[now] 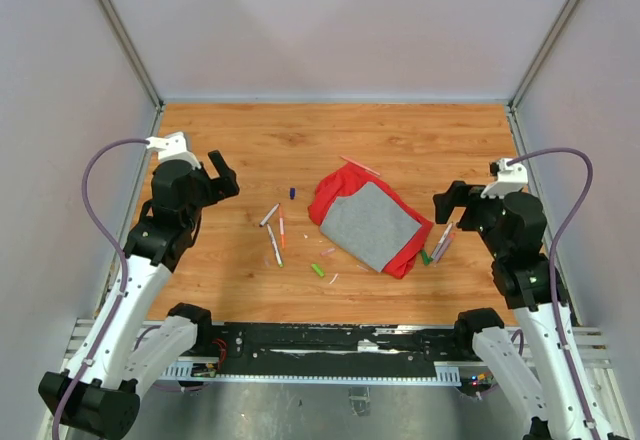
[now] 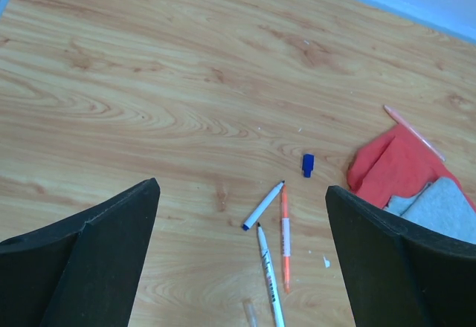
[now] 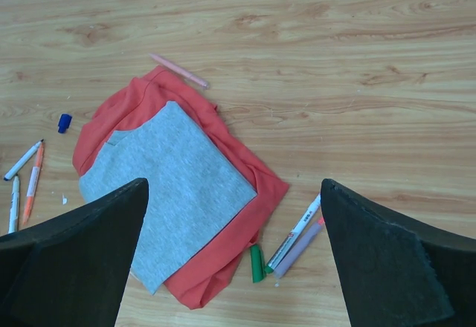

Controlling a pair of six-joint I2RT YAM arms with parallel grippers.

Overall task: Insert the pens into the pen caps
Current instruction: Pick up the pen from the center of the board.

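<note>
Three pens lie together left of centre: a white one with a blue end [image 2: 263,205], an orange one [image 2: 284,238] and a white one [image 2: 269,275]; they also show in the top view [image 1: 275,230]. A blue cap [image 2: 308,165] lies just beyond them. A pink pen [image 3: 178,71] lies at the cloth's far edge. By the cloth's right corner lie a green cap [image 3: 256,262], a white pen with a green end [image 3: 294,232] and a purple-grey pen [image 3: 300,247]. Another green cap [image 1: 318,269] lies near the front. My left gripper [image 2: 242,186] and right gripper [image 3: 234,182] are open, empty and above the table.
A red-and-grey cloth [image 1: 370,222] lies folded in the middle of the wooden table [image 1: 330,140]. A small clear tube [image 2: 250,312] lies near the left pens. Grey walls stand at the back and on both sides. A black rail [image 1: 330,340] runs along the near edge.
</note>
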